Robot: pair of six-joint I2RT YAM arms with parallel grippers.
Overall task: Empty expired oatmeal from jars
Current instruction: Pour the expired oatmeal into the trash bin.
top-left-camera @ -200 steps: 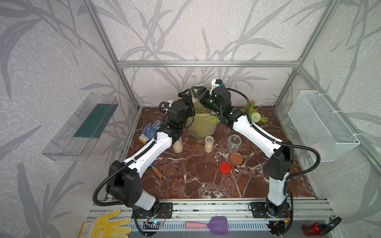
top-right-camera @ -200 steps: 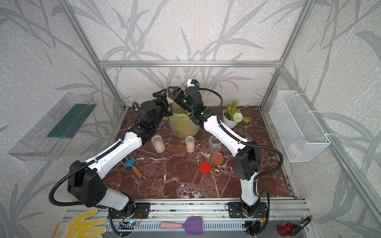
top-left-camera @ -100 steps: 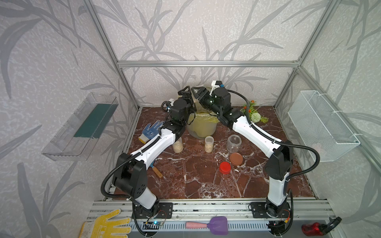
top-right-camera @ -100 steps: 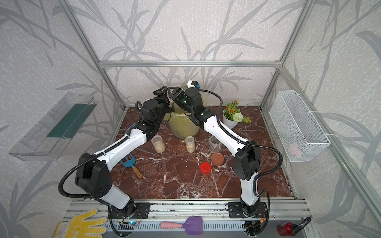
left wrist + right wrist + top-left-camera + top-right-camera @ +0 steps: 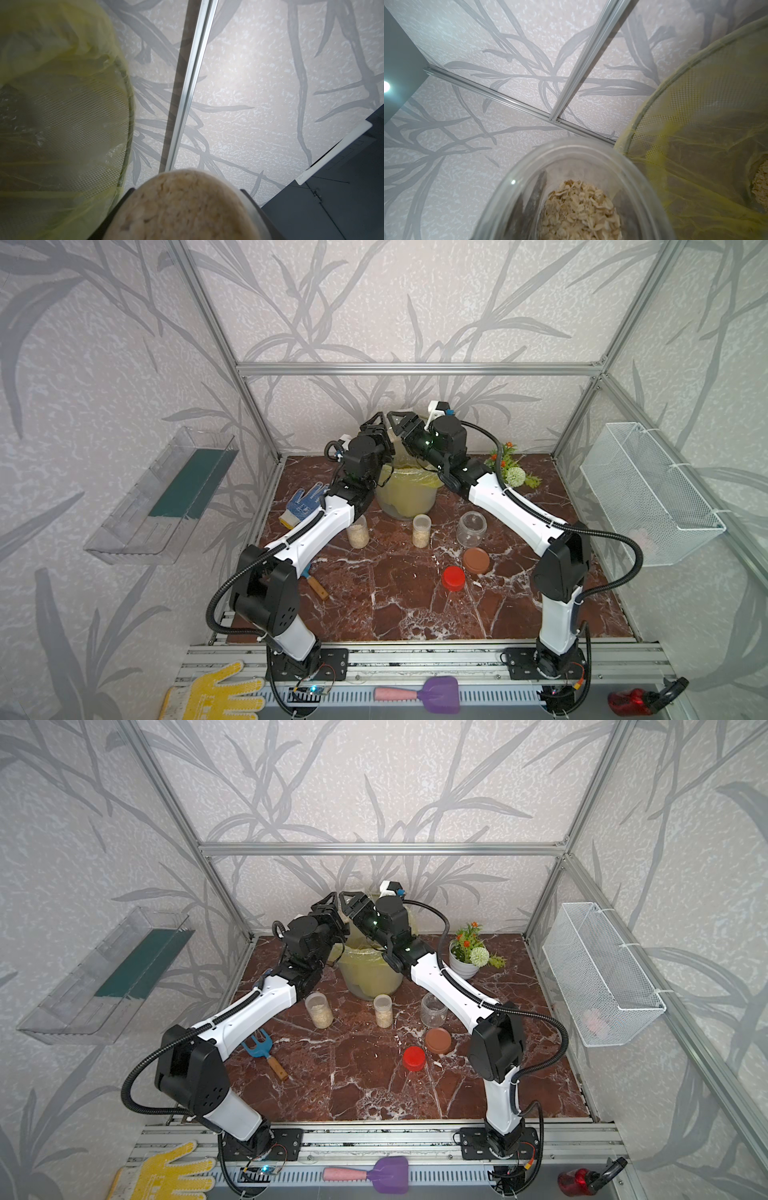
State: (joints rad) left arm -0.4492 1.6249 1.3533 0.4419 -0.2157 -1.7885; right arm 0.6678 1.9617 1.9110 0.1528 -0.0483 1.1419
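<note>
Both grippers meet high above the yellow-lined bin (image 5: pixel 405 497). My right gripper (image 5: pixel 399 423) (image 5: pixel 577 207) is shut on a clear jar (image 5: pixel 571 158) with loose oatmeal (image 5: pixel 579 209) inside. One dark finger (image 5: pixel 537 197) shows through the glass. My left gripper (image 5: pixel 376 427) (image 5: pixel 187 190) has its black fingers against both sides of a round jar end (image 5: pixel 182 207) packed with oatmeal, apparently the same jar. On the table stand two jars with oatmeal (image 5: pixel 358 531) (image 5: pixel 421 530) and an empty wide jar (image 5: pixel 471 527). A brown lid (image 5: pixel 476 560) and a red lid (image 5: pixel 453 578) lie in front.
A white flower pot (image 5: pixel 463 965) stands right of the bin. A blue-dotted glove (image 5: pixel 305 504) and a blue hand rake (image 5: pixel 259 1048) lie under the left arm. A wire basket (image 5: pixel 648 493) hangs on the right wall, a clear shelf (image 5: pixel 162 493) on the left.
The left gripper has risen towards the right gripper above the bin, and its jaws have closed from wide open onto the jar. The right arm has barely moved.
</note>
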